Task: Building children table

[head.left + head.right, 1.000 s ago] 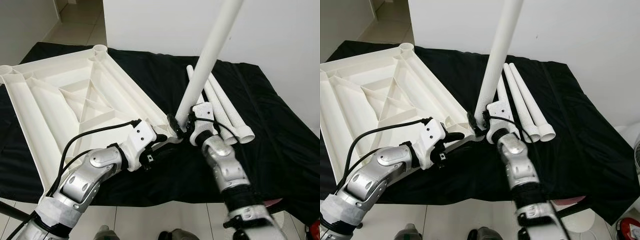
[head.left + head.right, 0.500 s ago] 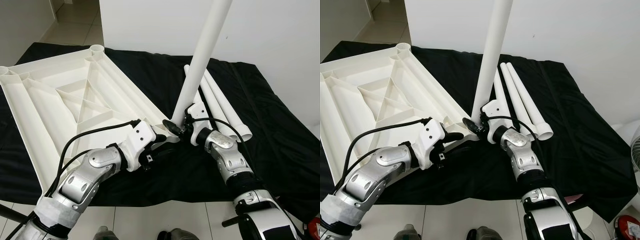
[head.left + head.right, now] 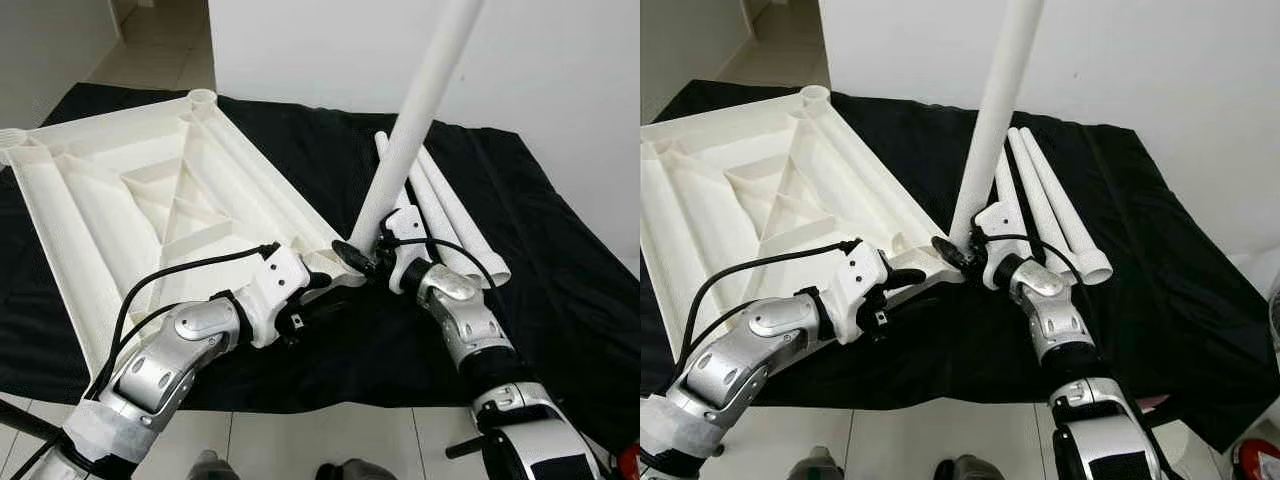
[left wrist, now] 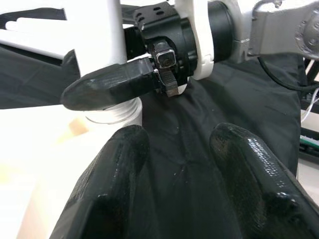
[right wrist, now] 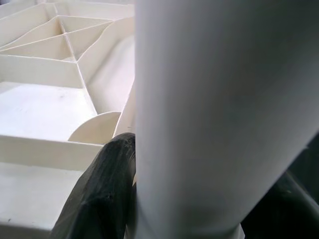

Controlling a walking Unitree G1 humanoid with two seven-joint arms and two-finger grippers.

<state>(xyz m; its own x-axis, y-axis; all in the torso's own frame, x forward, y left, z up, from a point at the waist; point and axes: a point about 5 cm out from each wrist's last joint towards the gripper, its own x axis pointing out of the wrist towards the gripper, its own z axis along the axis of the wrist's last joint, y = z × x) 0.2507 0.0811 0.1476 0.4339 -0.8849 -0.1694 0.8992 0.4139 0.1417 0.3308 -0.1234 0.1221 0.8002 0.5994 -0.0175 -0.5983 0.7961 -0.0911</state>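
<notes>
I log a black cloth [image 3: 560,280] spread wide and creased over the work surface, a white wall [image 3: 560,70] standing behind it, pale floor tiles [image 3: 150,40] beyond its far left corner, and a small red object [image 3: 1262,462] low at the right edge.

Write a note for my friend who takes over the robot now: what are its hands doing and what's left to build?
Right gripper: shut on the raised table leg, its lower end at the near corner socket of the upside-down tabletop.
Left gripper: open, beside that corner above the black cloth.
Done: one leg standing at its socket; whether it is fully seated is unclear.
Left: three spare legs lie on the cloth, and other corner sockets look empty.
</notes>
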